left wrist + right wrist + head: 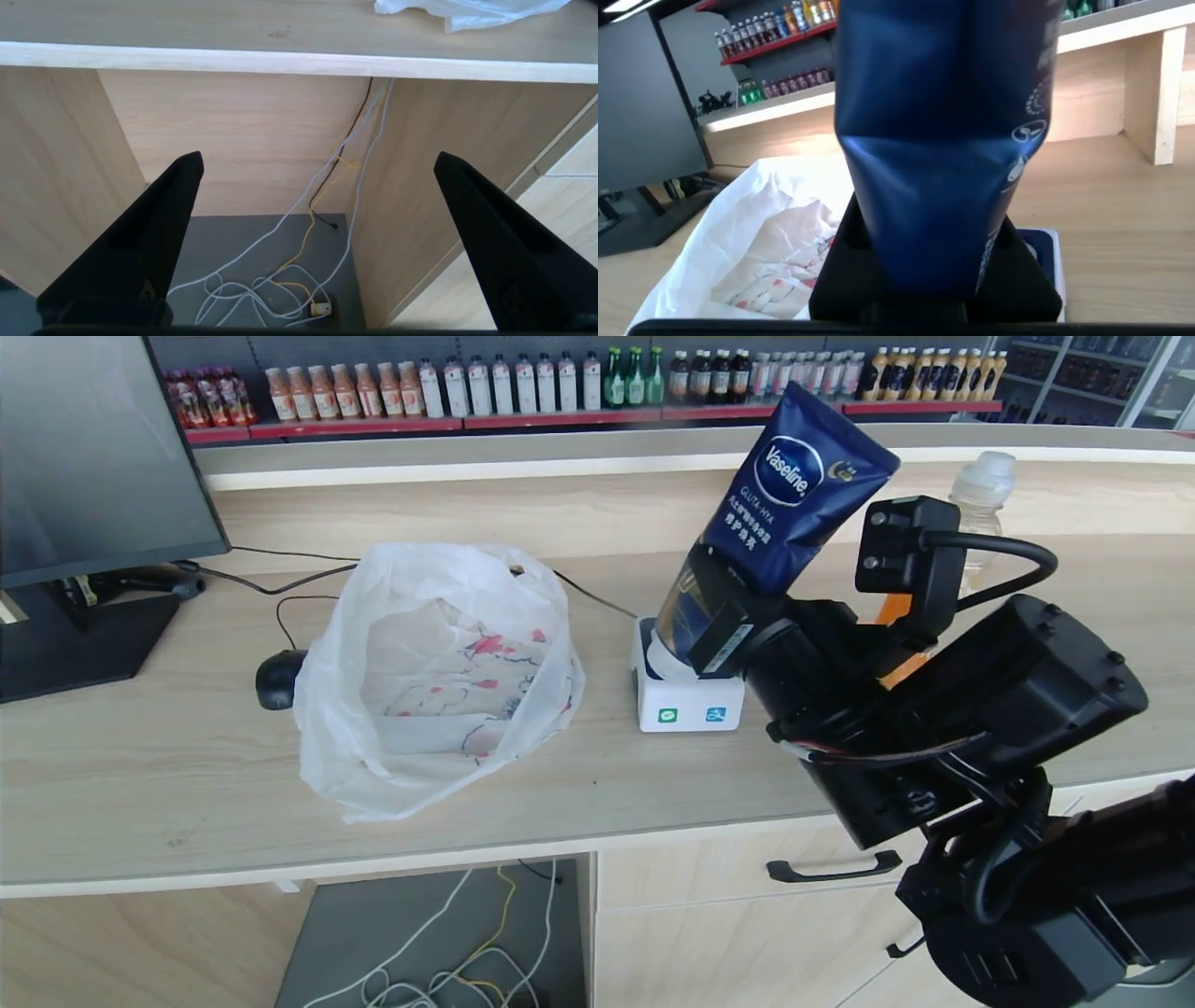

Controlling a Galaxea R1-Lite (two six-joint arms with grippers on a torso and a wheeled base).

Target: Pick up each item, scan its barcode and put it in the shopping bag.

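Scan: my right gripper (724, 625) pinched the dark blue plastic tube (794, 495) at the white scanner box (686, 705)
Bagging: undone
Left gripper (318, 233): spread

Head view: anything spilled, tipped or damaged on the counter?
Nothing stands out. The blue tube, clamped in the right jaws, tilts over the white scanner, as scanning would need. The shopping bag stands open and upright beside it; the clear bottle at the back stands upright. No spill shows.
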